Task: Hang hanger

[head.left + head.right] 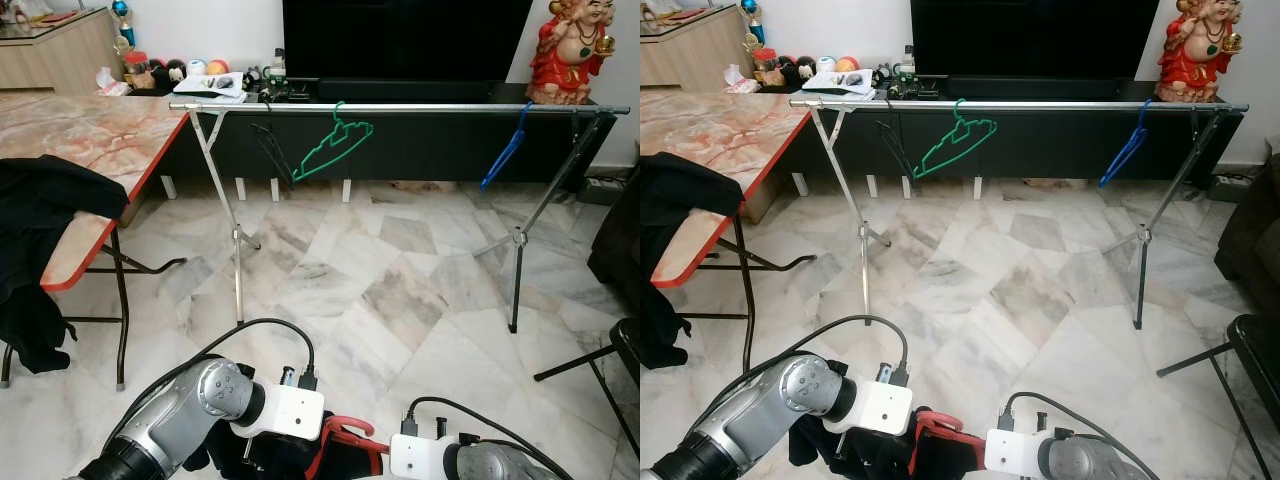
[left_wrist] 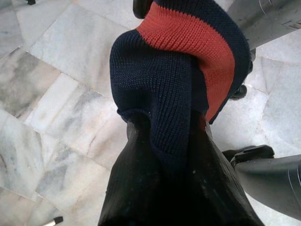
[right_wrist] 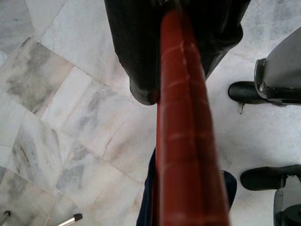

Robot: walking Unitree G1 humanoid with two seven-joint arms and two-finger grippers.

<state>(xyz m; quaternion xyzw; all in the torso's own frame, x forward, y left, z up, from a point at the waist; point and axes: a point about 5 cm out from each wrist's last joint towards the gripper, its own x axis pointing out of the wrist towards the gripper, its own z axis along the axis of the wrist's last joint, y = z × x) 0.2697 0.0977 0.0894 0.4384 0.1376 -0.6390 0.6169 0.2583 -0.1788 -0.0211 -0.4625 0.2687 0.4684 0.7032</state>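
Low in front of me, both arms hold a red hanger [image 1: 346, 432] with a navy knitted garment [image 2: 174, 89] that has a red stripe. In the left wrist view, my left gripper [image 2: 164, 141] is shut on a fold of that knit. In the right wrist view, the red hanger bar [image 3: 186, 155] runs along my right gripper [image 3: 171, 70], which is shut on it. Across the room stands a metal clothes rail [image 1: 420, 107]. It carries a green hanger [image 1: 333, 146], a blue hanger [image 1: 505, 150] and a black hanger [image 1: 272, 150].
A marble-top folding table [image 1: 90, 140] with black clothing [image 1: 40, 220] draped over its edge stands at my left. A black chair leg [image 1: 590, 365] and a dark sofa [image 1: 620, 240] are on the right. A TV cabinet and a red statue [image 1: 572, 45] sit behind the rail.
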